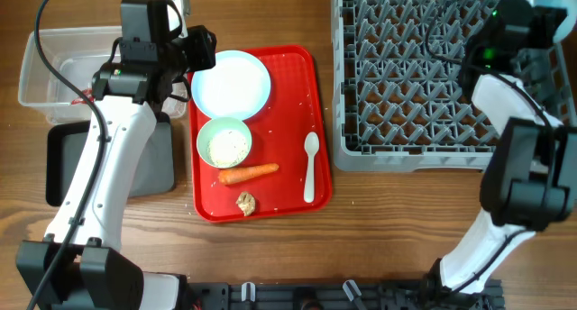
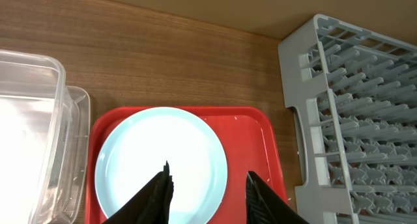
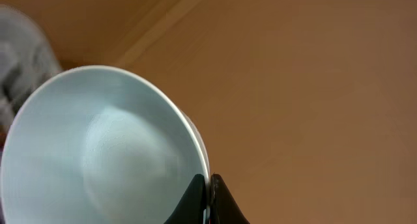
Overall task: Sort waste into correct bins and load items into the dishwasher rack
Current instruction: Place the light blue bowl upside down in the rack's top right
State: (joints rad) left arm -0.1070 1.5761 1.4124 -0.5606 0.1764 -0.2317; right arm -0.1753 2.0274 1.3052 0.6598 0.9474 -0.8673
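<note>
Right wrist view: the right end effector [image 3: 207,188] pinches the light blue bowl [image 3: 98,165] by its rim, lower left of frame. The left end effector [image 2: 208,198] hangs partly open and empty above the pale blue plate [image 2: 163,146], lower centre.

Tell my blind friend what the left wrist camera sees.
A round pale blue plate lies on a red plastic serving tray, the open left gripper over it. A clear plastic tub stands left of it, a grey pegged dishwasher rack right.

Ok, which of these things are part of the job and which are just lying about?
Job: plate, green bowl, rice, carrot, lump, spoon, blue bowl, rack, tub, black tray.
Just there: red tray.
</note>
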